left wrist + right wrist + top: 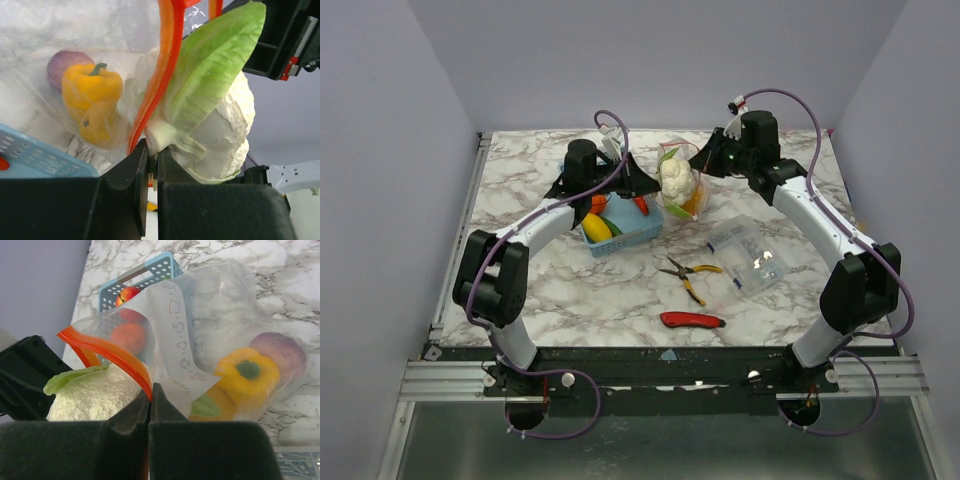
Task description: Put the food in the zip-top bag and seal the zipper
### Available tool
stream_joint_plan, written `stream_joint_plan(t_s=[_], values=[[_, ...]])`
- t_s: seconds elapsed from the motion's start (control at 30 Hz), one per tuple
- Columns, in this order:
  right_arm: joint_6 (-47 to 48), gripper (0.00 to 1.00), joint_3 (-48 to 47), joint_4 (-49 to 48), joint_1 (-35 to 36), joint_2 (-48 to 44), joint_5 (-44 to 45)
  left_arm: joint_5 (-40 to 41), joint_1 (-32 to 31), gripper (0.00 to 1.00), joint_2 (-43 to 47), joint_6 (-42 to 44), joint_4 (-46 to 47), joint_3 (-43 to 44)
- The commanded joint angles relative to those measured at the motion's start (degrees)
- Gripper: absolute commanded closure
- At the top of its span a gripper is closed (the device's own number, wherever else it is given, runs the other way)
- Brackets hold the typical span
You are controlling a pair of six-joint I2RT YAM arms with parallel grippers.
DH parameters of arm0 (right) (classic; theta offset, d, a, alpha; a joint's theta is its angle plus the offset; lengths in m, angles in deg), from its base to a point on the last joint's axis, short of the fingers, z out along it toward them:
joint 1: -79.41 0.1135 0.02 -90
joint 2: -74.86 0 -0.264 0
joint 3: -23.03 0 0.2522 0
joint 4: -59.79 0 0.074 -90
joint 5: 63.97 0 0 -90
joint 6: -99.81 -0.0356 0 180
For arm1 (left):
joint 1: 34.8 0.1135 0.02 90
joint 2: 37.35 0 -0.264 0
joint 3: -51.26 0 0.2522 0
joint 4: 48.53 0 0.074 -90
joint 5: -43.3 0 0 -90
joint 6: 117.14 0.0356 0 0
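The zip-top bag (692, 195) is held up at the back middle, its orange zipper (107, 352) open. Inside lie a yellow pepper (247, 372), a purple onion (280, 352) and an orange piece (97, 127). My left gripper (152, 150) is shut on the stem of a white cauliflower with green leaves (225, 135) and holds it at the bag's mouth (675, 178). My right gripper (150, 390) is shut on the zipper strip at the mouth's edge. More food sits in the blue basket (620, 235), including a red fruit (129, 292).
Yellow-handled pliers (688, 272) lie in the middle of the table. A red utility knife (692, 320) lies near the front edge. A flat clear packet (745, 255) lies to the right. The basket stands just left of the bag.
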Motion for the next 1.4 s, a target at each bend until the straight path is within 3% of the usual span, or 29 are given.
stream_joint_plan(t_s=[0.0,0.17,0.33,0.47,0.67,0.73,0.83,0.97,1.2,1.37], values=[[-3.85,0.99,0.48,-4.08,0.36,-0.19,-8.22,6.73,-0.46,1.0,1.72,1.48,-0.51,0.81],[-4.78,0.99,1.04,-5.43,0.27,0.15,-10.11,19.58,-3.12,1.0,3.18,3.81,-17.1,6.07],[-5.75,0.99,1.32,-6.44,0.01,-0.1,-10.45,28.25,-3.62,1.0,4.08,-2.83,-22.82,5.6],[-6.16,0.99,1.55,-7.0,-0.22,-0.28,-10.25,29.9,-4.29,1.0,4.06,-3.77,-24.4,6.68],[-4.32,0.99,3.41,-8.68,-0.36,-0.54,-11.11,23.33,-4.46,0.99,2.92,-5.93,-24.11,8.62],[-4.26,0.99,3.2,-9.3,-0.35,0.61,-13.69,19.4,-4.98,0.92,1.85,-7.47,-22.11,9.87],[-4.77,0.99,3.19,-9.77,-0.35,1.51,-15.23,18.15,-6.98,0.64,-0.09,-8.21,-21.63,13.31],[-3.85,0.99,2.62,-8.29,-0.38,0.45,-12.97,22.3,-8.36,0.36,-1.45,-3.96,-29.18,18.69],[-1.87,0.99,2.16,-5.21,-0.39,-0.05,-9.29,26.58,-8.1,0.31,5.31,1.52,-33.22,14.3],[-1.78,0.99,1.25,-4.22,-0.53,-0.05,-8.47,29.17,-7.54,0.4,8.94,3.06,-33.03,10.0]])
